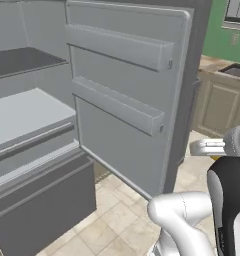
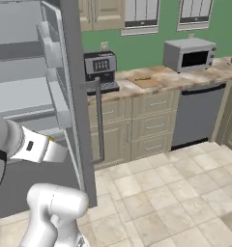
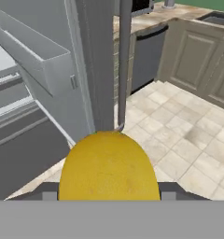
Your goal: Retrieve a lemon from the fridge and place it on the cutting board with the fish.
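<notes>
Hand view: lemon (image 3: 109, 165) sat bottom centre, big in frame, wedged btwn the two dark finger tips (image 3: 49, 191) of the gripper (image 3: 109, 193). Jaws stood roughly half open, closed on the lemon's sides. Behind it, centre frame, the edge of the open fridge door (image 3: 97, 65) w/ its long handle (image 3: 124, 60) running top to middle. Door shelf (image 3: 34, 51) at upper left. Tiled floor (image 3: 188, 144) at right, beige cabinets (image 3: 202, 60) at upper right.

Left base view: fridge (image 1: 37, 150) interior took the left half, grey shelves and bottom drawer (image 1: 42, 210) at lower left. Door swung open through centre frame, two door bins on its inner face. Arm (image 1: 212, 200) at lower right; a sliver of yellow showed at right edge mid-height by the wrist.

Right base view: cutting board (image 2: 143, 80) lay on the counter (image 2: 195, 75), upper centre, btwn the coffee machine (image 2: 101, 72) and the microwave (image 2: 189, 54). Small fish (image 2: 143, 78) on the board, too tiny for detail. Lemon was well apart from the board, held out by the fridge door at left of frame. Dishwasher (image 2: 200, 113) under the counter at right.
</notes>
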Robot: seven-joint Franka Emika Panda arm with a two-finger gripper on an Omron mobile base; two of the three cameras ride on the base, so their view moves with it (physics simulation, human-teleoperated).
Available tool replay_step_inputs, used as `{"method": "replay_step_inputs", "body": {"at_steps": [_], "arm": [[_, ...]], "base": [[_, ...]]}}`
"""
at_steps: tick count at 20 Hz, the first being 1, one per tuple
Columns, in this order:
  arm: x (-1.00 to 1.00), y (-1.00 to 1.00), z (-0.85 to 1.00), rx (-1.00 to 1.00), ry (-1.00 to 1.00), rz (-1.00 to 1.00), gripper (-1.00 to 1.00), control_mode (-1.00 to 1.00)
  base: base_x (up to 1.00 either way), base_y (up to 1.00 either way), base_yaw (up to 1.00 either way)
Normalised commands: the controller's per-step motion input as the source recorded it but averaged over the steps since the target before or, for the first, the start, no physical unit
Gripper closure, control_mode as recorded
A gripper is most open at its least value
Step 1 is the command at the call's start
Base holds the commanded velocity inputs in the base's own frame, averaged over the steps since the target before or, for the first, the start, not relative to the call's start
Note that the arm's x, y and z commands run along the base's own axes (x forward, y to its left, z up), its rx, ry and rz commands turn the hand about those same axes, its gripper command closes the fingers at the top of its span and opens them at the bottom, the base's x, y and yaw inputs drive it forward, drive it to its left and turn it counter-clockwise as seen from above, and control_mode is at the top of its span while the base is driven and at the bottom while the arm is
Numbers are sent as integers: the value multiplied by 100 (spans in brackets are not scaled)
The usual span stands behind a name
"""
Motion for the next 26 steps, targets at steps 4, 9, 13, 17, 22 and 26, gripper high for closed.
{"method": "replay_step_inputs", "body": {"at_steps": [4,9,13,17,22,26], "arm": [[0,0,0,0,0,0,100,100],[0,0,0,0,0,0,100,100],[0,0,0,0,0,0,100,100],[0,0,0,0,0,0,100,100],[0,0,0,0,0,0,100,100],[0,0,0,0,0,0,100,100]], "base": [[-64,-14,-71],[-62,-18,-70],[-47,-26,-72],[-34,-33,-74],[-15,-40,-74],[6,0,-39]]}}
